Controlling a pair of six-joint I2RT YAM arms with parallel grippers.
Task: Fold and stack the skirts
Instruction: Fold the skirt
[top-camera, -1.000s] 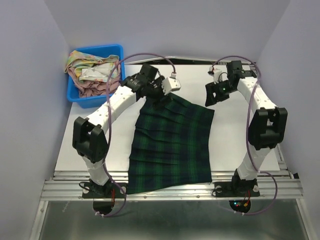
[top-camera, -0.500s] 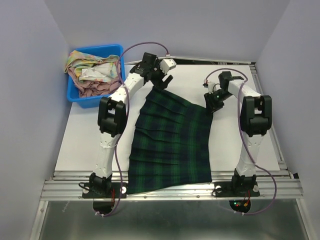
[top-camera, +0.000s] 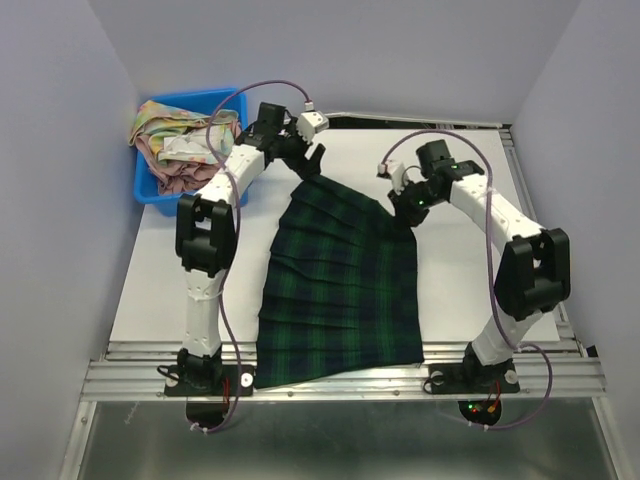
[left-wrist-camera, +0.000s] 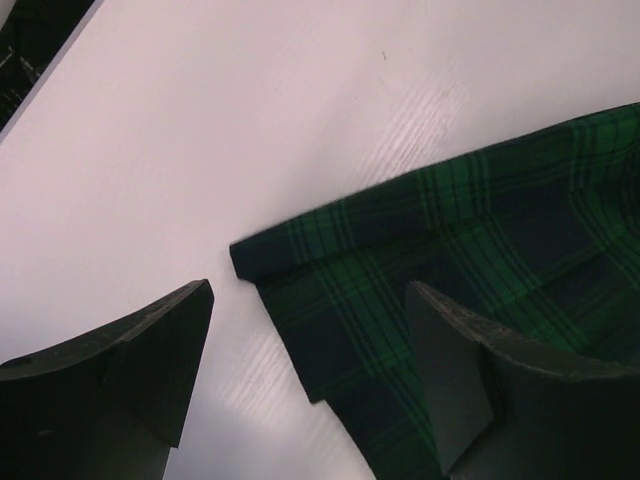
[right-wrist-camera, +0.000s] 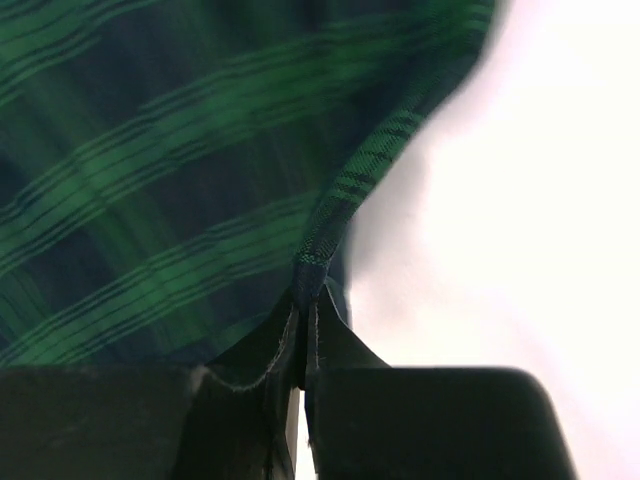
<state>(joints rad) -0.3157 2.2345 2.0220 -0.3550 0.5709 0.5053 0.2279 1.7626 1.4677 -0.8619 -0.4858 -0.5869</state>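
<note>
The right gripper (right-wrist-camera: 305, 300) is clenched on a thin fold of cloth at the far right corner of the plaid skirt (top-camera: 340, 285). The left gripper (left-wrist-camera: 310, 300) is spread wide and empty, poised over the skirt's far left corner. The skirt is laid flat on the white table (top-camera: 455, 290), reaching its near edge. The cloth is judged soft, light and limp, best taken at the corners. A floral skirt (top-camera: 155, 120) is heaped in the blue bin (top-camera: 160, 200), far left.
</note>
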